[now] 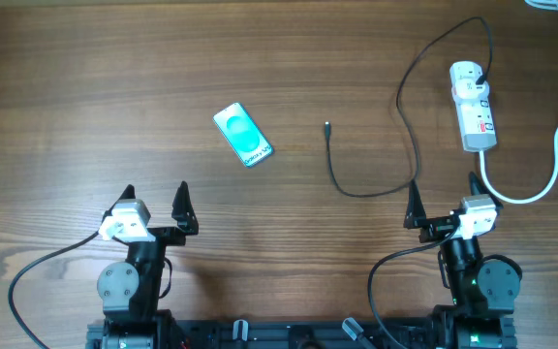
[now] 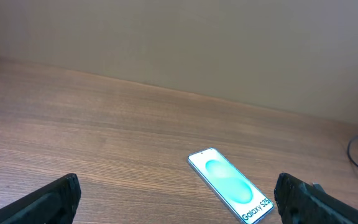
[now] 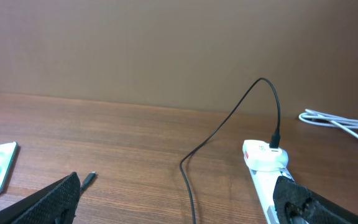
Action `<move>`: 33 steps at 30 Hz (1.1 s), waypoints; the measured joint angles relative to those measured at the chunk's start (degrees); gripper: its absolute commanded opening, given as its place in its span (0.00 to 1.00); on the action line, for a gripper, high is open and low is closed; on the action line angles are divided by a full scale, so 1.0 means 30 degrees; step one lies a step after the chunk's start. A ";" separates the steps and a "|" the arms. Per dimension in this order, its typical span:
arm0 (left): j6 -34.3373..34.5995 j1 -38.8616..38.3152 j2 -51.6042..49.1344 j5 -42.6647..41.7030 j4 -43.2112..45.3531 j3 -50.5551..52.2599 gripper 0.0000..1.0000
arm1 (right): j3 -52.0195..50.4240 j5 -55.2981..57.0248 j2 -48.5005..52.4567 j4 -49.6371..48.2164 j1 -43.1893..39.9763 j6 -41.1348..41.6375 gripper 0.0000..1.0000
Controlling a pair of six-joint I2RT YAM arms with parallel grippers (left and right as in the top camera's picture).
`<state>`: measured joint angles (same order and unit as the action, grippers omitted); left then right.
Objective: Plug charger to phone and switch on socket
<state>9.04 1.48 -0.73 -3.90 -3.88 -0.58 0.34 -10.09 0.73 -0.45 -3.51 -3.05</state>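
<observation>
The phone (image 1: 243,134) lies flat on the wooden table left of centre, teal face up, and shows ahead of my left gripper (image 2: 176,186) as the phone (image 2: 232,185), near the right finger. The charger's black cable (image 1: 356,192) ends in a small plug (image 1: 327,126) lying loose on the wood; its other end sits in a white adapter (image 1: 468,82) on the socket (image 1: 480,124) at the far right. My left gripper (image 1: 155,199) and right gripper (image 1: 444,194) both stand open and hold nothing. In the right wrist view the plug (image 3: 89,179) lies by my left finger and the socket (image 3: 265,186) by the right one.
A thick white cord (image 1: 550,145) loops from the socket off the far right edge; the cord (image 3: 340,121) also shows at the right of the right wrist view. A plain wall rises behind the table's far edge (image 2: 166,87).
</observation>
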 measured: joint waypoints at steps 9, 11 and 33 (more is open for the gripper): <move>0.0000 0.0000 0.0000 0.0000 0.0000 0.0000 1.00 | 0.0000 0.0000 0.0000 0.0000 0.0000 0.0000 1.00; 0.0000 0.0000 0.0000 0.0000 0.0000 0.0000 1.00 | 0.0000 0.0000 0.0000 0.0000 0.0000 0.0000 1.00; 0.3184 -0.0015 -0.6696 0.0466 -0.4626 -1.6480 1.00 | 0.0000 0.0000 0.0007 -0.0007 0.0000 0.0000 1.00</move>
<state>18.59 1.43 -20.82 -2.50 -17.76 -50.02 0.34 -10.09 0.75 -0.47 -3.51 -3.05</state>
